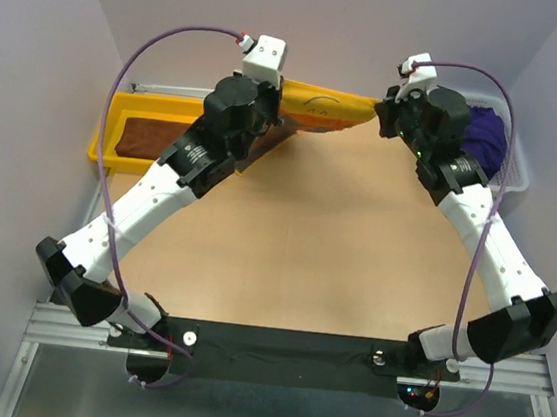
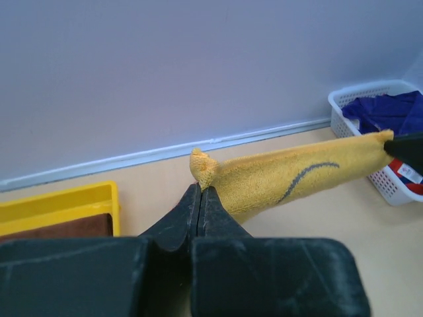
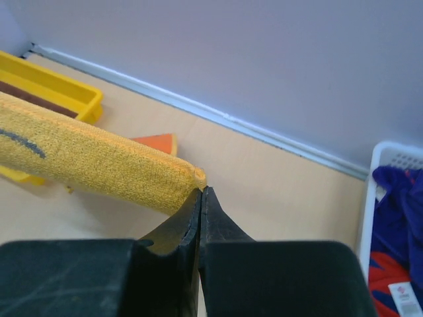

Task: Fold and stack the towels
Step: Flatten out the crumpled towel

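Gripping one bunched corner of the orange towel (image 2: 284, 178) with the left claw (image 2: 200, 188), jaws clenched tight together on the yellow-edged tip. Pinching the opposite end with the right claw (image 3: 201, 191), likewise clenched, fabric caught just at the fingertips. Holding the towel stretched between the two as a long narrow band, raised above the tabletop (image 1: 306, 232) near the back wall, a curved dark mark showing on its face. Hanging below the band on the left side, a darker orange flap, its lower edge close to the tabletop; impossible to tell whether touching. Lying flat in the yellow tray (image 1: 105, 143) at the back left, just beside the left arm: the dark brown towel (image 1: 156, 137). Heaped in the white basket (image 1: 519, 176) at the back right, just beside the right claw: the purple towel (image 1: 488, 132), with the red towel (image 3: 390, 277) showing at its edge, a white label on it.
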You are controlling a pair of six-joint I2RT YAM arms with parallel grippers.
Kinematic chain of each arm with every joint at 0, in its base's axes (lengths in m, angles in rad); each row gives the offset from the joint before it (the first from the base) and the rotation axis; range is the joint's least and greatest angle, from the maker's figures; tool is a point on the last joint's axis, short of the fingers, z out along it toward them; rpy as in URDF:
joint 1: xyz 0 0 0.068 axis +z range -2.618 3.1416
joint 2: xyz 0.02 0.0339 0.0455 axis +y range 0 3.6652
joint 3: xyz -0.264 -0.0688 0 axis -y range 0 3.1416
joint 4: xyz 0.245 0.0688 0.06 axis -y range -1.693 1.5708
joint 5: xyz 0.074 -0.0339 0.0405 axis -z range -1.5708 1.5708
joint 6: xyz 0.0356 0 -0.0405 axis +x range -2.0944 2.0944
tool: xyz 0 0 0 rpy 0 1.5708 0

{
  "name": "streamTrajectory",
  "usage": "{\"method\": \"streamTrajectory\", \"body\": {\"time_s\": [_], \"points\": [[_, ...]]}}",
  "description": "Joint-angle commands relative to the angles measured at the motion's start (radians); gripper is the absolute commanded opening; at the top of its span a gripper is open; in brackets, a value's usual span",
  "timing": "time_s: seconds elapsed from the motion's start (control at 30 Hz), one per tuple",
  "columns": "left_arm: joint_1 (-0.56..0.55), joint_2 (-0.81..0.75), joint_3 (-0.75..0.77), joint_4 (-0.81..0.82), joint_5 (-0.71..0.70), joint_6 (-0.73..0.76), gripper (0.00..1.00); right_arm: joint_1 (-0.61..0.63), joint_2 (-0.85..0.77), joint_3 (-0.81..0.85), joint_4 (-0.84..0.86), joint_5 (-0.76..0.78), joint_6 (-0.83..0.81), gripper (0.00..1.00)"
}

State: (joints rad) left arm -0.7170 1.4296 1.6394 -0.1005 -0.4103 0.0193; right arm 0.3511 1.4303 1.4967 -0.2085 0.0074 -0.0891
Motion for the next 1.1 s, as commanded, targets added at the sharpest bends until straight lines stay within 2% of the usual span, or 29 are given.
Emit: {"method": "streamTrajectory", "body": {"time_s": [0.0, 0.1, 0.23, 0.33, 0.43, 0.67, 0.77, 0.8, 0.9, 0.97, 1.0, 1.07], "points": [[-0.010, -0.142, -0.062, 0.096, 0.046, 0.087, 0.00, -0.011, -0.119, 0.027, 0.027, -0.101, -0.106, 0.00], [-0.030, -0.213, -0.110, 0.094, 0.090, 0.102, 0.00, -0.011, -0.198, 0.017, 0.026, -0.159, -0.129, 0.00], [-0.053, -0.359, -0.191, 0.122, 0.180, 0.136, 0.00, -0.011, -0.301, -0.009, 0.027, -0.332, -0.155, 0.00], [-0.064, -0.446, -0.225, 0.148, 0.246, 0.140, 0.00, -0.012, -0.356, -0.007, 0.023, -0.400, -0.144, 0.01], [-0.065, -0.506, -0.243, 0.157, 0.284, 0.134, 0.00, -0.012, -0.383, -0.003, 0.023, -0.422, -0.124, 0.00], [-0.065, -0.523, -0.272, 0.151, 0.274, 0.070, 0.00, -0.012, -0.387, 0.020, 0.026, -0.390, -0.095, 0.00], [-0.065, -0.492, -0.346, 0.202, 0.122, 0.042, 0.00, -0.011, -0.346, 0.005, 0.029, -0.324, -0.095, 0.01], [-0.065, -0.457, -0.361, 0.231, 0.034, 0.028, 0.00, -0.011, -0.308, -0.003, 0.032, -0.299, -0.095, 0.00], [-0.029, -0.350, -0.411, 0.301, -0.085, -0.002, 0.00, -0.012, -0.198, -0.022, 0.044, -0.183, -0.092, 0.00], [0.034, -0.273, -0.415, 0.315, -0.070, -0.051, 0.00, -0.012, -0.127, -0.026, 0.055, -0.140, -0.092, 0.00], [0.101, -0.185, -0.405, 0.329, -0.024, -0.074, 0.00, -0.011, -0.093, -0.029, 0.069, -0.118, -0.104, 0.00], [0.145, -0.085, -0.366, 0.347, 0.001, -0.103, 0.00, -0.014, 0.015, -0.032, 0.089, -0.065, -0.130, 0.01]]}}
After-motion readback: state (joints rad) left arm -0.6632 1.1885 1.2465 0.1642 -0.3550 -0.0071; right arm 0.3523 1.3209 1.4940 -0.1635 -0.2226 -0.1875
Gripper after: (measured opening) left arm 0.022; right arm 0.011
